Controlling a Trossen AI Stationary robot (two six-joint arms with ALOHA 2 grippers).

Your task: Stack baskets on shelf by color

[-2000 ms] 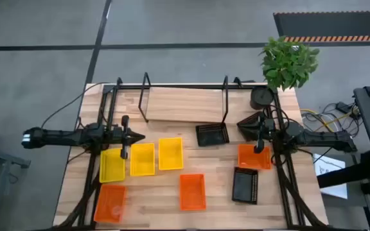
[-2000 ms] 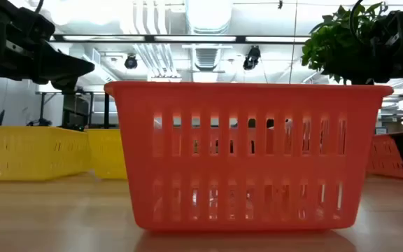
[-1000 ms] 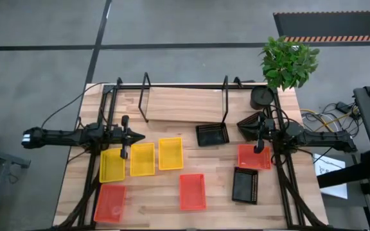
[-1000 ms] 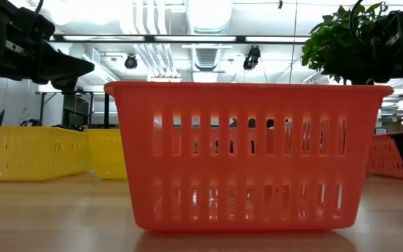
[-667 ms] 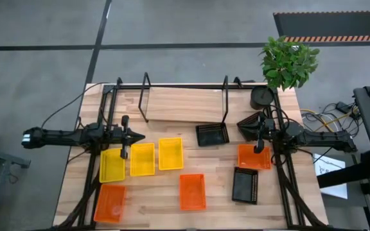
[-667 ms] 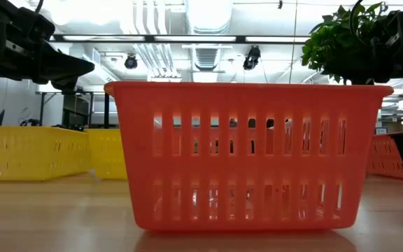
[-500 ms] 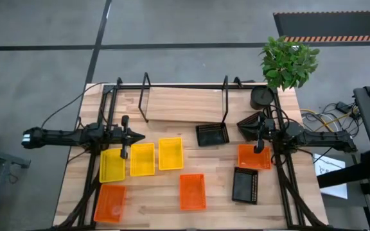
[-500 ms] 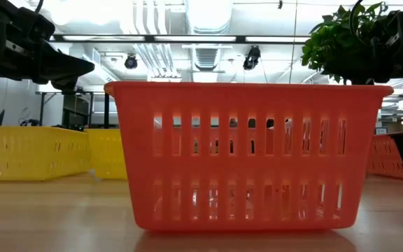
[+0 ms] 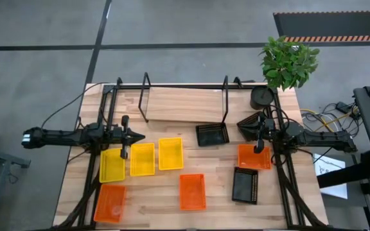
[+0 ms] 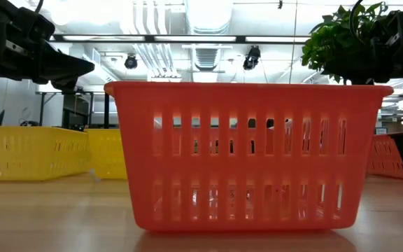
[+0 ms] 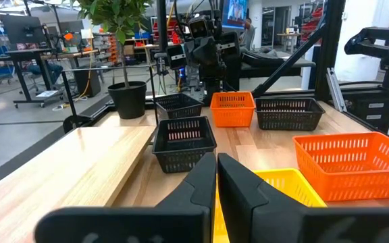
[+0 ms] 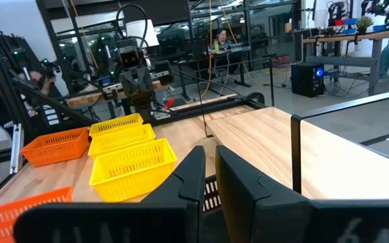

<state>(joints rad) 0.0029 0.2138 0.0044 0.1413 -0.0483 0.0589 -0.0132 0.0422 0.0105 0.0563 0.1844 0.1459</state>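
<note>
A potted plant (image 9: 288, 64) is set at the shelf's (image 9: 185, 102) end; baskets (image 9: 192, 191) lie in mixed directions; both the left gripper (image 9: 137, 136) and the right gripper (image 9: 241, 122) are clenched empty.

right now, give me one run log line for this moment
left end effector: shut, empty | right end effector: shut, empty | baskets: all on table | shelf: no baskets
</note>
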